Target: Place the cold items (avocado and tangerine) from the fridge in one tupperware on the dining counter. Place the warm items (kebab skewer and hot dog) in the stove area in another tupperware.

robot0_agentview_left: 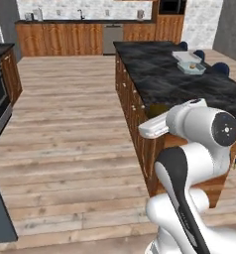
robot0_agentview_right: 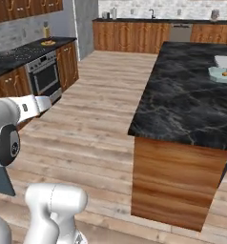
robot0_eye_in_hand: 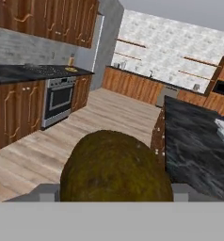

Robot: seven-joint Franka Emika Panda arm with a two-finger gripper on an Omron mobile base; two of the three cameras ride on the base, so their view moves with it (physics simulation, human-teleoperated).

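A brownish-green avocado fills the lower middle of the hand view, and my gripper is shut on it, with a grey fingertip showing at each side. In the left base view a dark olive bit of the avocado peeks out behind the arm's upper link, over the near end of the dining counter. At the counter's far end stands a pale tupperware with the orange tangerine in it. A second, white tupperware lies just behind it. The stove is at the left wall.
The black marble island runs along the right, with dark stools on its far side. An oven sits under the stove, and a small yellowish thing lies on that counter. Wooden floor stretches between the two.
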